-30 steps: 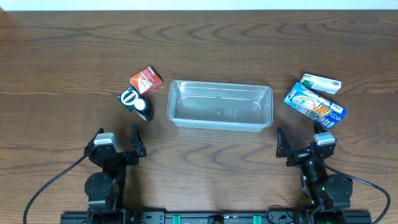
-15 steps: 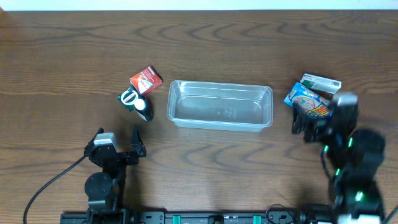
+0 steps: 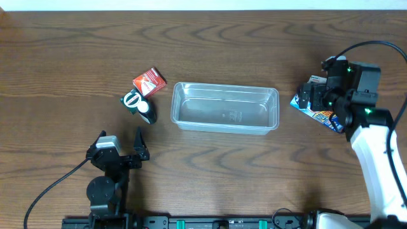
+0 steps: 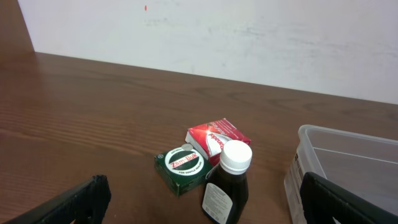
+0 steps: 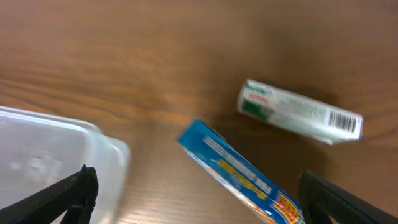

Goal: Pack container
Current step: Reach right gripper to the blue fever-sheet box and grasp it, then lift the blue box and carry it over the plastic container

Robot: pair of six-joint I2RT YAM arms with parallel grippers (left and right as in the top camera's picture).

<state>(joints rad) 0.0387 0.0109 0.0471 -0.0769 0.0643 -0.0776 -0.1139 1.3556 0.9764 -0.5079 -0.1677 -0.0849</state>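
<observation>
Dark brown wood-grain table (image 3: 210, 38) is seen beneath everything, and a white wall (image 4: 249, 31) is seen behind it in the left wrist view. The container (image 3: 225, 107), a clear shallow plastic tub, is placed near the middle of the table with its long side running left to right. To its left, three small things are grouped: a red packet (image 3: 149, 81) farthest back, a green box (image 3: 132, 100) with a round label just in front of it, and a dark bottle (image 3: 147, 112) with a white cap, stood upright just beside the box. The left gripper (image 3: 121, 143) is held raised near the front edge, well apart from this group, with its jaws spread open. At the container's right end a blue box (image 3: 321, 111) is stood on its long narrow side on the wood, near the tub but not touching it. The right gripper (image 5: 198, 180) is held above this box, its jaws opened wide. A white-and-green box (image 5: 300, 112) is seen beyond the blue box in the right wrist view, close to it but apart; in the overhead view it is partly hidden by the right arm.
</observation>
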